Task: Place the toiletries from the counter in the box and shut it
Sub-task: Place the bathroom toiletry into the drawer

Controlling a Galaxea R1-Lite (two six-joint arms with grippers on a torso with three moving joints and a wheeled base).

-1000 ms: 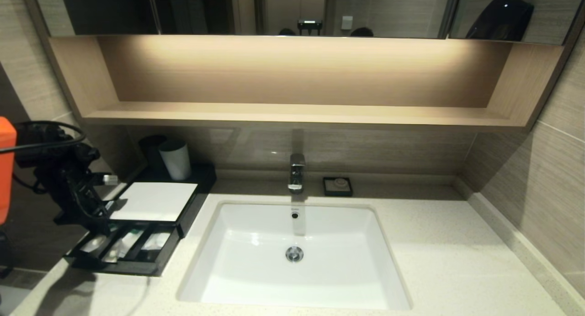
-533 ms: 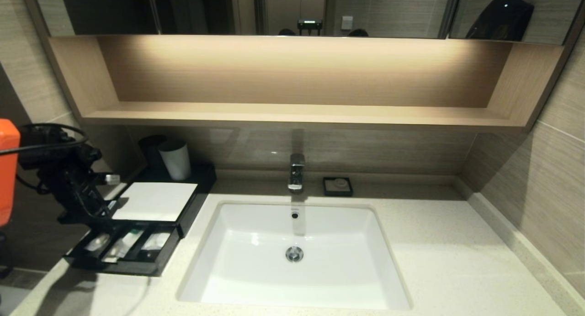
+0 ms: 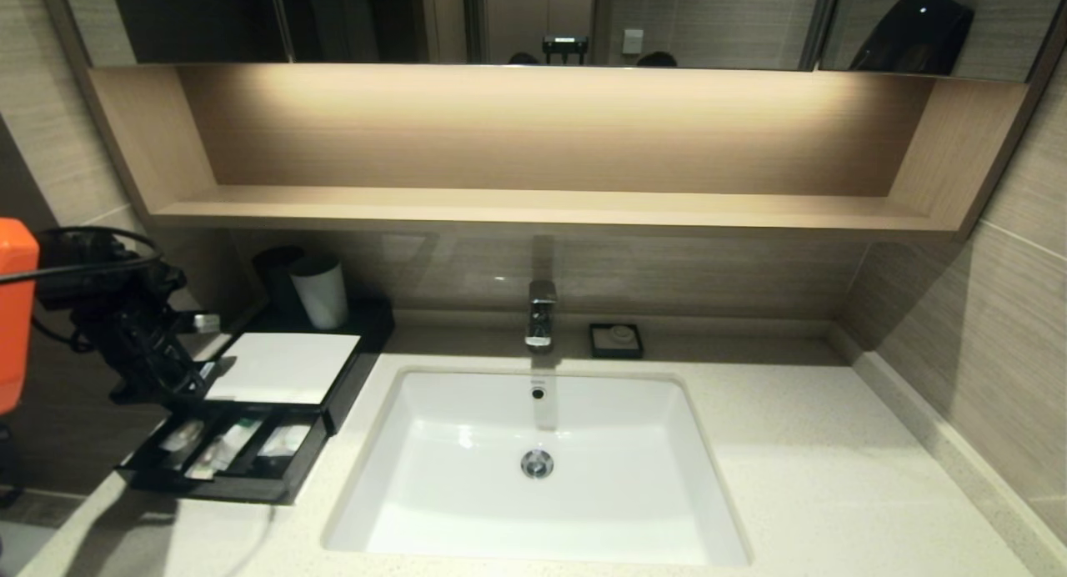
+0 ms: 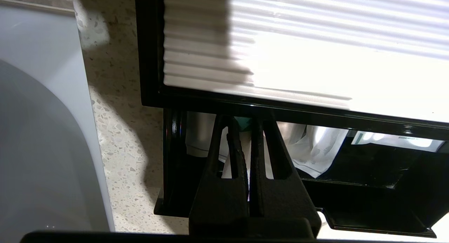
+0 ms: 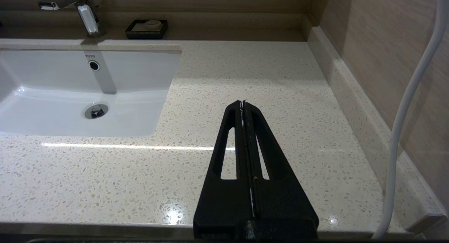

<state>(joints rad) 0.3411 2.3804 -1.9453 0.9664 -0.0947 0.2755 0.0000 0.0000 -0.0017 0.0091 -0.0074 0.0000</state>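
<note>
The left claw [image 3: 179,377], pinched shut and empty at the frame's left, hangs above the box's [image 3: 283,367] pulled-out drawer [image 3: 225,477], lower left, where the light, crinkly packets [image 3: 218,452] lie; that stiff drawer front likely wants pushing

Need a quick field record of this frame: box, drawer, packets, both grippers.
box: low black box with flat white top panel, on the cream speckled counter left of the white basin
drawer: pulled out at the front, open
packets: translucent wrapped toiletry packets lying in the drawer compartments
left gripper: shut, empty, above the drawer
right gripper: shut, parked over the counter right of the basin
</note>
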